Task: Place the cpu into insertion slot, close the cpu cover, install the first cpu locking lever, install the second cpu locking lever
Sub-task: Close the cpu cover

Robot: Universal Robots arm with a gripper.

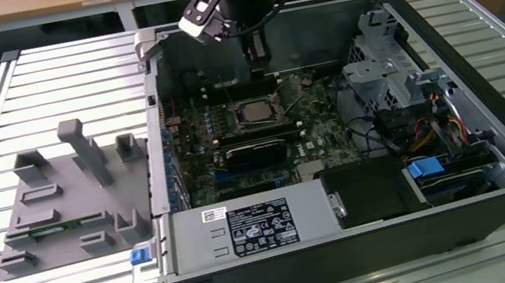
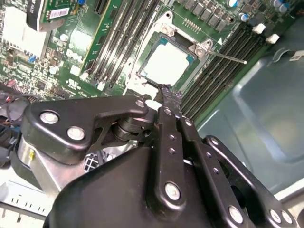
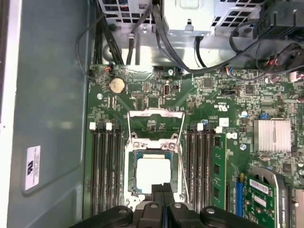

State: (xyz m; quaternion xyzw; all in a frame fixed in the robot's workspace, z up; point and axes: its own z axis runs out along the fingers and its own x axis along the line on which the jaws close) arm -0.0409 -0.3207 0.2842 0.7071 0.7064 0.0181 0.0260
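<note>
Silver-grey cpu point(image 3: 153, 172) seated in insertion slot point(image 3: 134, 166), cpu cover point(image 3: 153, 147) still raised open. Claw point(image 3: 164, 190) pinched shut, nothing held, tip at cover's edge. My worry: tip skids off thin locking lever point(image 2: 228, 58), lever springs, gouges board point(image 3: 142, 102).

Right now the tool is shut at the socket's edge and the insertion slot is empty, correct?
No, the insertion slot is not empty: the first wrist view shows the cpu seated in it, with the cpu cover still open. The tool is shut at the socket's edge.
</note>
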